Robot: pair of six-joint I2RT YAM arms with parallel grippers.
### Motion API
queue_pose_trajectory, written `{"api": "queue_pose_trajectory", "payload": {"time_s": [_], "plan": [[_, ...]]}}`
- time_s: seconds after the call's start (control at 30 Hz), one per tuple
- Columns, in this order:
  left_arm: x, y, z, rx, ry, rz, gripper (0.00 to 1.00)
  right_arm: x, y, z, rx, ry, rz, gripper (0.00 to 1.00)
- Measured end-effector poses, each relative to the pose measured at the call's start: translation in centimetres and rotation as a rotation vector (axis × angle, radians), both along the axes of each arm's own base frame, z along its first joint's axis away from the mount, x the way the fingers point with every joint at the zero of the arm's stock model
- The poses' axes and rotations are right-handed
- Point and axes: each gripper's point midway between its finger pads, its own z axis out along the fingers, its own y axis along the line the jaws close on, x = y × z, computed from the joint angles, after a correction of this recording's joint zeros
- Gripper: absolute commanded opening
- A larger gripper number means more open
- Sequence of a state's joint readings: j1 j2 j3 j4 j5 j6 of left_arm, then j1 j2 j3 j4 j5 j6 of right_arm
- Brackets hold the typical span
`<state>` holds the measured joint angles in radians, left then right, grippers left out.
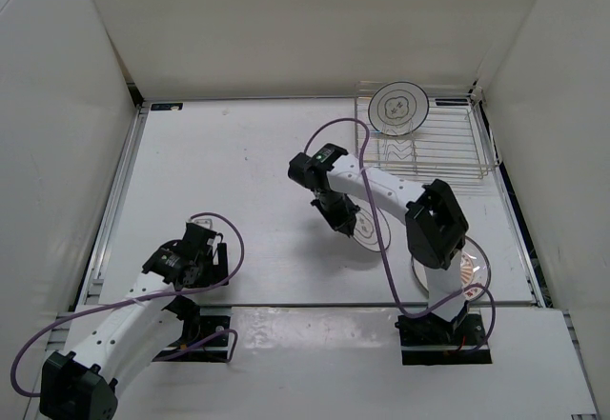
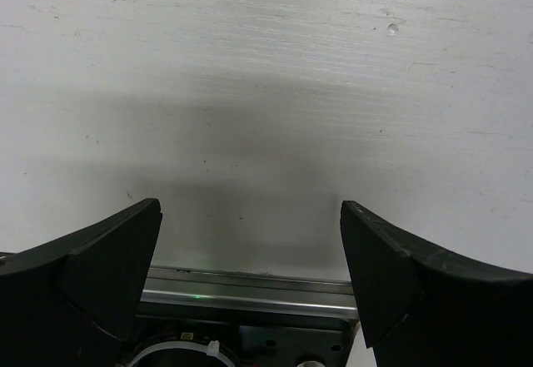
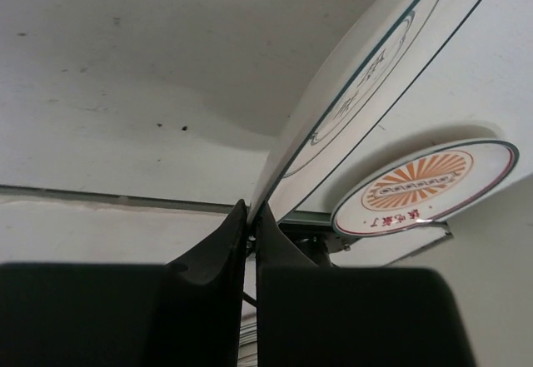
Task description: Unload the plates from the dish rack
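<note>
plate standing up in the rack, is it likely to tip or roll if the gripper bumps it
The ringed plate stands on edge in the wire dish rack, so a bump would probably rock or tip it. Being round, it might also roll along the bars. It looks rigid, so it should not flex.

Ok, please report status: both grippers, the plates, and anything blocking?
Left gripper jaws open, empty. Right gripper jaws shut on ringed plate rim. Second ringed plate upright in dish rack; sunburst plate on table. Nothing in the way.
</note>
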<state>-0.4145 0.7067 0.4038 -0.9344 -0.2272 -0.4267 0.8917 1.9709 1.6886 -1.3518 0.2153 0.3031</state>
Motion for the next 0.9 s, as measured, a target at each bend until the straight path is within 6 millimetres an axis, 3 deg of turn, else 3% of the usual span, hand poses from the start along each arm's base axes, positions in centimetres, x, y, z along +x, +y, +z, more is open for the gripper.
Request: {"api": "queue_pose_trajectory", "payload": {"time_s": [0.27, 0.43, 0.5, 0.8, 0.9], "plan": [[0.0, 0.0, 0.0, 0.000, 0.001, 0.000, 1.00, 0.5, -1.5, -3.0, -0.147, 0.024, -0.001, 0.00], [0.0, 0.0, 0.0, 0.000, 0.001, 0.000, 1.00, 0.5, -2.4, -5.2, -0.229, 0.072, -0.006, 0.15], [0.0, 0.0, 0.0, 0.000, 0.001, 0.000, 1.00, 0.5, -2.6, -5.6, -0.236, 0.085, -0.015, 0.29], [0.0, 0.0, 0.0, 0.000, 0.002, 0.000, 1.00, 0.1, -2.6, -7.6, -0.221, 0.165, -0.048, 0.32], [0.0, 0.0, 0.0, 0.000, 0.001, 0.000, 1.00, 0.1, -2.5, -7.9, -0.215, 0.176, -0.054, 0.41]]}}
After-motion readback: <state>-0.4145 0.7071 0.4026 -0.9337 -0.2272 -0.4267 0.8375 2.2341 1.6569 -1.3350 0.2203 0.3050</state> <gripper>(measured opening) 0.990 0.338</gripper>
